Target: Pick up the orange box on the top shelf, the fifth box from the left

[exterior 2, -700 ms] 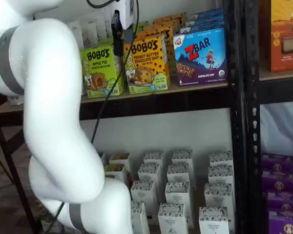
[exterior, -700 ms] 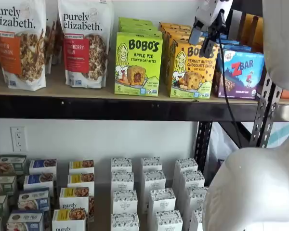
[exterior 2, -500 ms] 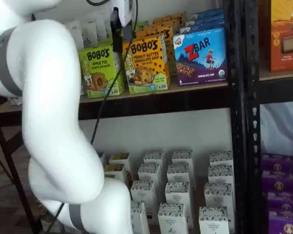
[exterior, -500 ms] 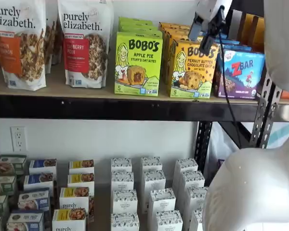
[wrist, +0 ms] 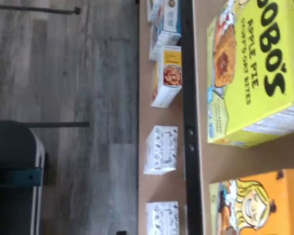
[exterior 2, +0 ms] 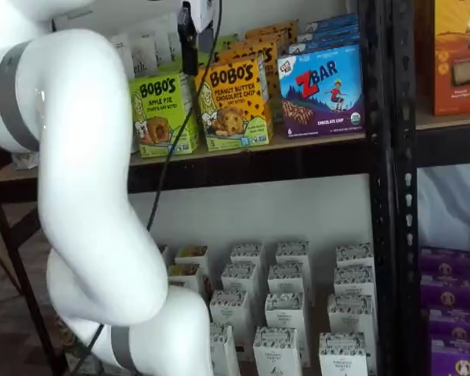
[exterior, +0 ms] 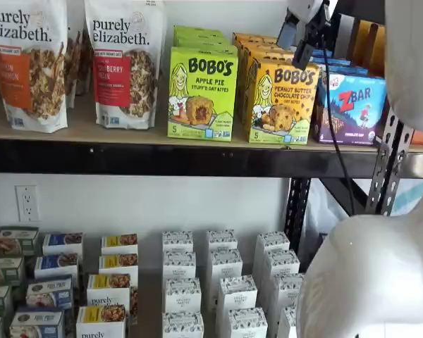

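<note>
Orange box: upright on the top shelf, right of centre.
Gripper: just in front of it, jaws spread wide, holding nothing.

On the long tan top shelf with its black metal front rail, the yellow-orange Bobo's peanut butter chocolate chip carton stands at the front edge, with the green Bobo's apple pie carton just beside it on its left and the blue-purple ZBar box just beside it on its right, more cartons lined up behind each of them. Two white Purely Elizabeth granola bags stand further left along the same board. The white gripper with black fingers hangs before the orange carton's upper right corner, apart from it, and small white boxes stand in rows on the level below.
</note>
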`<move>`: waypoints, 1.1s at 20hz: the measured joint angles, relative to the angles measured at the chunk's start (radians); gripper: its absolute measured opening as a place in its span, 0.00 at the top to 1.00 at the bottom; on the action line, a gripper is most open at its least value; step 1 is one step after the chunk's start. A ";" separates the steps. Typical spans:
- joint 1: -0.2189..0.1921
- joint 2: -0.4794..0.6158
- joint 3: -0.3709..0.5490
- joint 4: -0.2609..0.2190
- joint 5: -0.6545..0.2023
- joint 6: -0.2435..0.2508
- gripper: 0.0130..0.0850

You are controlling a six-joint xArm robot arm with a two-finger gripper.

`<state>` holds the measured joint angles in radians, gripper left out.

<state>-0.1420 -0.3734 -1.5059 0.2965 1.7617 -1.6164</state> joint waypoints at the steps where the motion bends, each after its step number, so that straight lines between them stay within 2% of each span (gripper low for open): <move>1: -0.003 0.003 0.003 -0.004 -0.011 -0.005 0.00; 12: -0.044 0.064 -0.007 -0.003 -0.100 -0.060 0.00; 22: -0.031 0.107 -0.017 -0.038 -0.143 -0.066 0.00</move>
<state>-0.1728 -0.2663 -1.5233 0.2584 1.6183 -1.6824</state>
